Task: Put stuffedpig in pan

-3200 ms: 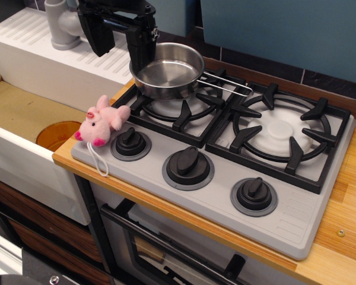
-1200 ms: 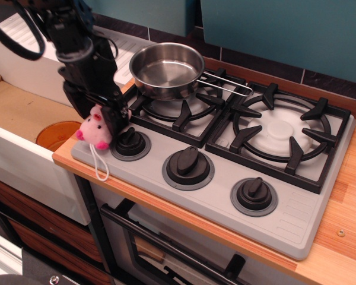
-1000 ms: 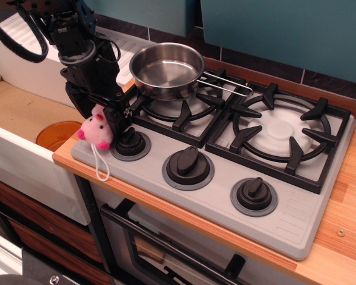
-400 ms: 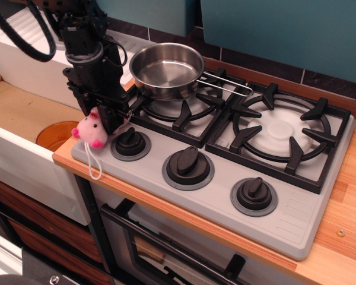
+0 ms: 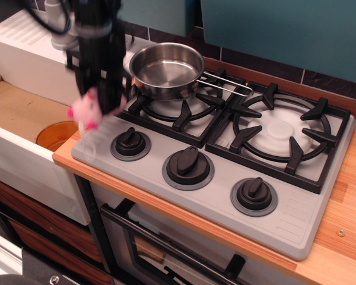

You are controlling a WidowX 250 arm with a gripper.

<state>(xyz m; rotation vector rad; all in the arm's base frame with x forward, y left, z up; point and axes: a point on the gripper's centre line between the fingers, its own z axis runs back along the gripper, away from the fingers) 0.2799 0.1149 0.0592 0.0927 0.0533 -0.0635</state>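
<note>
- Since the earlier frame the pig (image 5: 85,109) has left the stove (image 5: 296,228) and hangs blurred in the air, left of the pan (image 5: 167,69).
- The pincer (image 5: 101,98) is clamped on the pig's body.
- The pan sits empty on the rear left burner.
- Judged soft, light and squashy; grip the plump body, not the trailing string.
</note>
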